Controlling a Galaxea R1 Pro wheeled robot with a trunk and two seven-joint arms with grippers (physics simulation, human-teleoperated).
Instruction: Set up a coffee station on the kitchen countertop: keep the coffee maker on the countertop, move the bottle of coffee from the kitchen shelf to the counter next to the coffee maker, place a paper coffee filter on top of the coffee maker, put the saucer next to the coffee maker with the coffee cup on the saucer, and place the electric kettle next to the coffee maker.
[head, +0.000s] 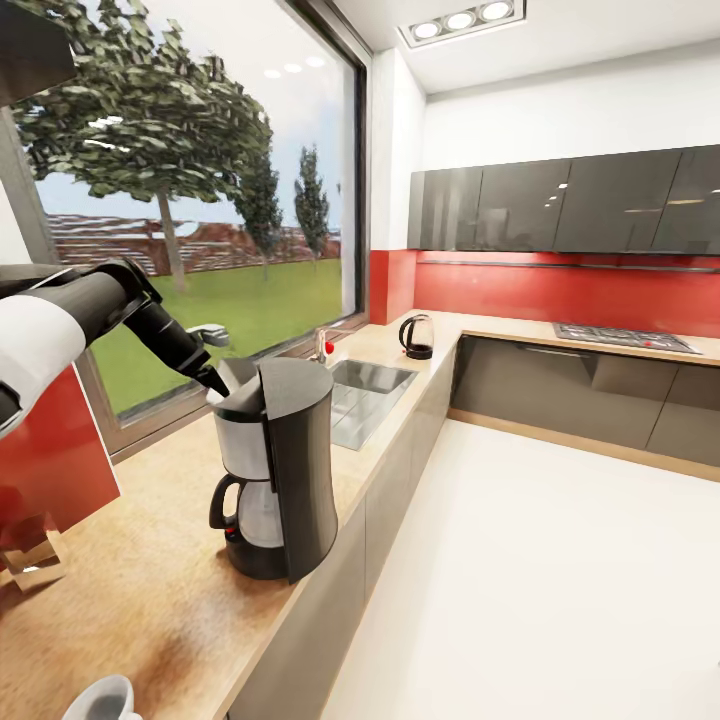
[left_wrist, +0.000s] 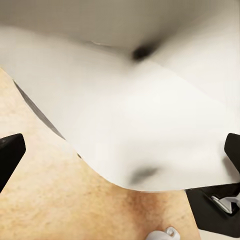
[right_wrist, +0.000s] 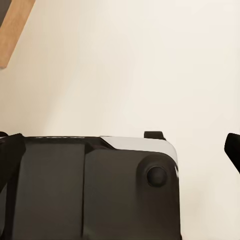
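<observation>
While my left end effector (head: 212, 385) reaches over the worktop (head: 150, 560), the paper coffee filter (head: 235, 378) sits at its tip, at three o'clock from it, on top of the coffee maker (head: 275, 470); its fingers (left_wrist: 10, 155) stand apart around the paper. The electric kettle (head: 416, 337) stands far off at two o'clock.

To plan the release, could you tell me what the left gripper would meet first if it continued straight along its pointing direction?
Probably the paper coffee filter directly ahead of the left gripper, with the coffee maker top just beyond; depth is unclear.
</observation>
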